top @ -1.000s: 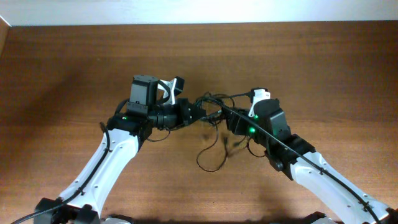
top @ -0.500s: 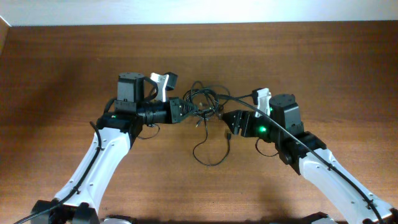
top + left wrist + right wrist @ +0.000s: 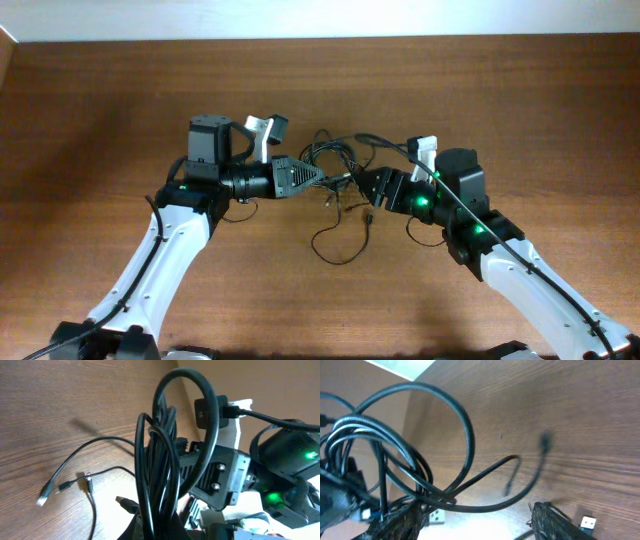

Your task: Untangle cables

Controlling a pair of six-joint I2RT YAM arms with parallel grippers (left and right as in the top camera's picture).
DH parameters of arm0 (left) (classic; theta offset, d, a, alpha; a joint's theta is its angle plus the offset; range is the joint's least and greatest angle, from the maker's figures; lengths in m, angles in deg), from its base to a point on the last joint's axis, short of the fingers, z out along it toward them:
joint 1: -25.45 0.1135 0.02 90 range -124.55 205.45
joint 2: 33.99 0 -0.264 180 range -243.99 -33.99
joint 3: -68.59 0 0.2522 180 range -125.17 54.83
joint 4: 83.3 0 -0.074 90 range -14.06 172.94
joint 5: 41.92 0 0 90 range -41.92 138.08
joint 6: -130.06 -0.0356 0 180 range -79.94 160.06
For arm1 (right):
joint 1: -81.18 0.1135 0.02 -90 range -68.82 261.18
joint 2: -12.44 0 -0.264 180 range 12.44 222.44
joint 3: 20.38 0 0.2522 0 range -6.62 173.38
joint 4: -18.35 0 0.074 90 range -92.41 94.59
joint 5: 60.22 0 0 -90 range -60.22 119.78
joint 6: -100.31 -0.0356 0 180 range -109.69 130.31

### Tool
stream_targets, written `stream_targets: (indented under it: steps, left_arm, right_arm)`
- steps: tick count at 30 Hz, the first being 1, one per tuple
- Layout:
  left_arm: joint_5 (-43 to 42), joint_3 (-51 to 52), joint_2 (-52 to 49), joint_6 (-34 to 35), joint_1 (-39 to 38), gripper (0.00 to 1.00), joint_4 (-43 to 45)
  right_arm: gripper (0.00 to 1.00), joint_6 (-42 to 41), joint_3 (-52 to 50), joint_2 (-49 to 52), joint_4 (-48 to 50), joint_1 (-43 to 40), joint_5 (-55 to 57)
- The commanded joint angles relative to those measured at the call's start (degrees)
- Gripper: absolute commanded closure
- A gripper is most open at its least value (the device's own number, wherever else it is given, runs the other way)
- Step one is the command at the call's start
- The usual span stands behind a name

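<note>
The thin black cables (image 3: pixel 332 157) form a tangled bunch held above the table between my two grippers, with a loose loop (image 3: pixel 338 262) trailing onto the wood. My left gripper (image 3: pixel 322 176) is shut on the bunch; in the left wrist view the cords (image 3: pixel 159 460) run up from between its fingers (image 3: pixel 160 532). My right gripper (image 3: pixel 360 184) faces it from the right, close to the bunch. In the right wrist view its fingers (image 3: pixel 477 520) are wide apart. One cord (image 3: pixel 470 505) crosses between them and the bunch (image 3: pixel 385 455) lies by the left finger.
Loose plug ends lie on the brown wooden table (image 3: pixel 100 110), seen in the left wrist view (image 3: pixel 45 497) and the right wrist view (image 3: pixel 587 522). The table's far edge meets a white wall (image 3: pixel 320 15).
Both grippers turned a little. My right gripper stayed close to the bunch. My left gripper keeps its hold.
</note>
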Motion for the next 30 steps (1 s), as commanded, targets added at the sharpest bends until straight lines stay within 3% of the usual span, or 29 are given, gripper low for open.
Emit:
stream_targets:
  steps: [1,11,14,18,23,27,30]
  left_arm:
    - [-3.9,-0.8,0.6,0.1,0.1,1.00,0.3]
    - [-5.2,-0.8,0.6,0.1,0.1,1.00,1.6]
    - [-5.6,-0.8,0.6,0.1,0.1,1.00,2.4]
    - [-12.3,-0.8,0.6,0.1,0.1,1.00,2.5]
    - [-27.8,-0.8,0.6,-1.2,0.1,1.00,8.7]
    - [-27.8,-0.8,0.6,-1.2,3.1,1.00,8.9]
    - [-27.7,-0.8,0.6,-2.4,9.7,1.00,8.9]
  right_arm:
    - [0.30,-0.7,-0.2,0.8,0.1,0.0,6.3]
    - [0.30,-0.5,-0.2,0.9,2.0,2.2,3.0]
    - [0.30,-0.3,-0.2,0.9,2.0,6.8,9.4]
    - [0.31,-2.6,-0.2,0.9,3.3,7.5,20.3]
    - [0.31,-2.4,-0.2,3.0,7.5,7.3,26.4]
    - [0.36,-1.2,-0.2,3.4,-2.5,-0.6,37.8]
    - [0.36,10.5,-0.2,2.8,-4.2,-10.6,35.2]
